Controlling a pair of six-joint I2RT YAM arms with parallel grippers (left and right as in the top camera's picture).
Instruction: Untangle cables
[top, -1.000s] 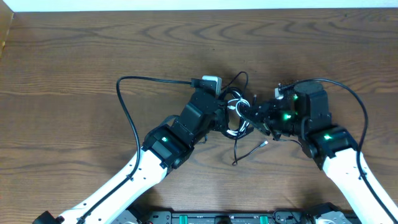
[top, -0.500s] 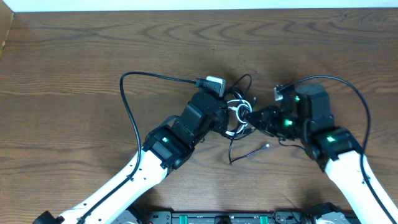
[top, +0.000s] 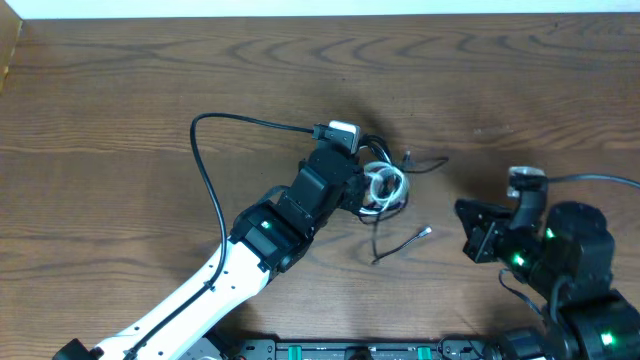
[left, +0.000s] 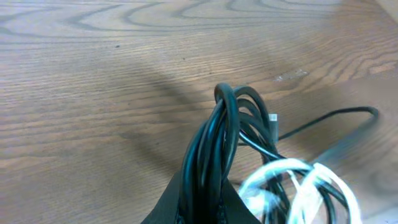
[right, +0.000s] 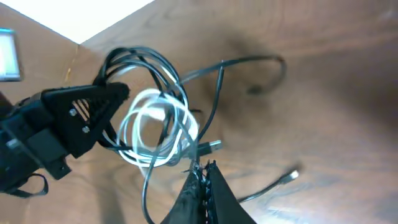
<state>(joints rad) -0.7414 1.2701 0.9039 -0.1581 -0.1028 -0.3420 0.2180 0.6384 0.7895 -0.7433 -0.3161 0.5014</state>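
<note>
The cables (top: 385, 186) form a small bundle of black loops and one white loop at the table's middle. My left gripper (top: 365, 188) is shut on the black strands; in the left wrist view they rise from between its fingers (left: 208, 205) as a black loop (left: 225, 134), with the white cable (left: 292, 186) at the right. Two loose black ends trail away, one plug (top: 425, 232) below and one (top: 410, 157) above right. My right gripper (top: 462, 208) is at the lower right, apart from the bundle, shut with nothing in it (right: 203, 168). From there the bundle (right: 155, 124) hangs at the left gripper (right: 115, 93).
The left arm's thick black wire (top: 200, 150) arcs over the table to the left of the bundle. The table's far edge (top: 320, 14) runs along the top, with a lighter corner (top: 8, 50) at the upper left.
My right gripper has left the bundle and pulled back to the lower right, shut. The left gripper still holds the black strands in about the same place.
</note>
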